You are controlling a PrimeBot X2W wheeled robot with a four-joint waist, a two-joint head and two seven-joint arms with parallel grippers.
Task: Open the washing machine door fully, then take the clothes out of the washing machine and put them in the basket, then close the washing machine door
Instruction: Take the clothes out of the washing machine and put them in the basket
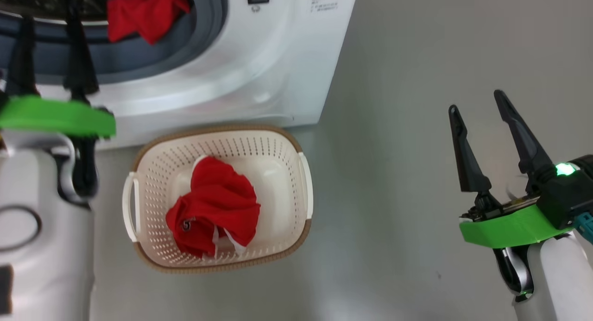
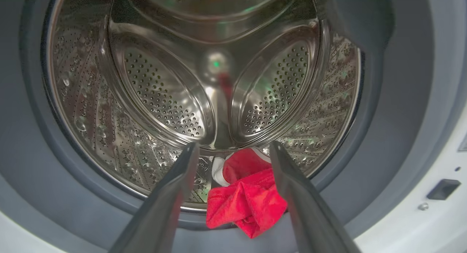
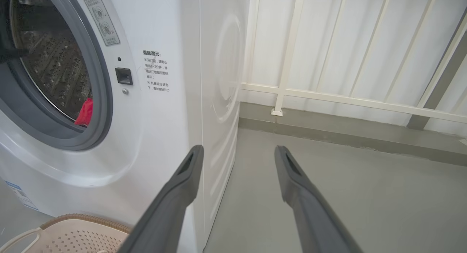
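Head downward; wrists face washing machine [image 3: 164, 110] (left close).

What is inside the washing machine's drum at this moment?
A red garment with white trim lies at the drum's front edge, hanging over the grey rubber ring. The fingers of the left gripper cover part of the drum floor.

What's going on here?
Unloading the washing machine. One red garment already lies in the basket; a second red garment hangs over the drum's grey seal. The left claw is open, aimed at it, not gripping yet. The right claw is open and empty, off to the side over the floor.
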